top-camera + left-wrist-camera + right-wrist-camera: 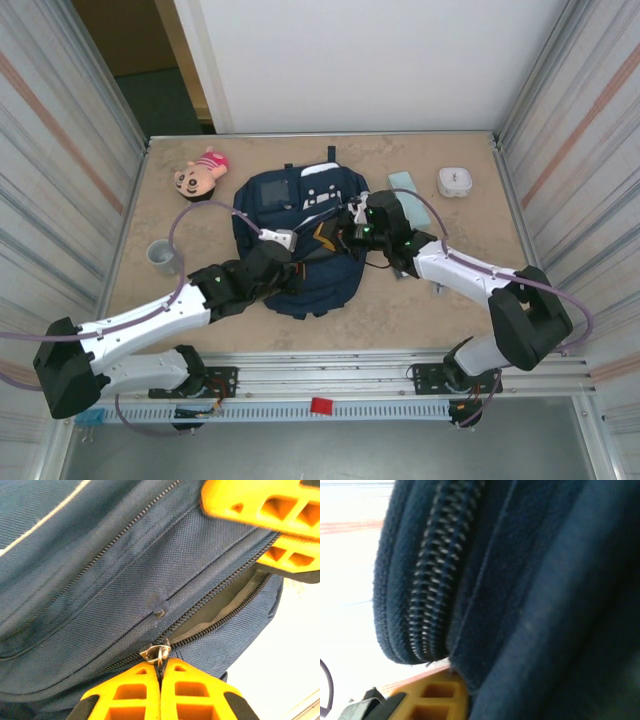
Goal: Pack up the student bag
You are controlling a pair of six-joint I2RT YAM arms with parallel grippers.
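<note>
**benchrat:** What's the layout, biggest thing first?

**yam_fan:** A tan table with the student bag lying flat about mid-table, front face up and its carry loop pointing at the far edge. It's navy and easily the biggest item there. Both arms reach in over its near half, the left arm from the left and the right arm from the right.

**benchrat:** And the claws?

**yam_fan:** The left gripper has its orange fingers pressed flat together, with the zipper pull pinched right at the tips. The zip to the right of the slider is parted, and grey lining shows in the gap. The right gripper is closed too. From the left wrist view its two fingers sit stacked tight on the bag's edge where that zip runs in. On its own camera one finger is pushed up under a fold of the navy fabric, next to a closed run of zip teeth. So it's clamped on the bag.

**benchrat:** Any other stuff on the table?

**yam_fan:** A plush doll head with pink on it sits off the bag's far-left corner, not touching it. A teal item is just beside the bag's far-right side, partly behind the right arm, and I can't tell what it is. A small white container sits to its right. A grey cup stands near the left edge, well apart from the bag.
</note>
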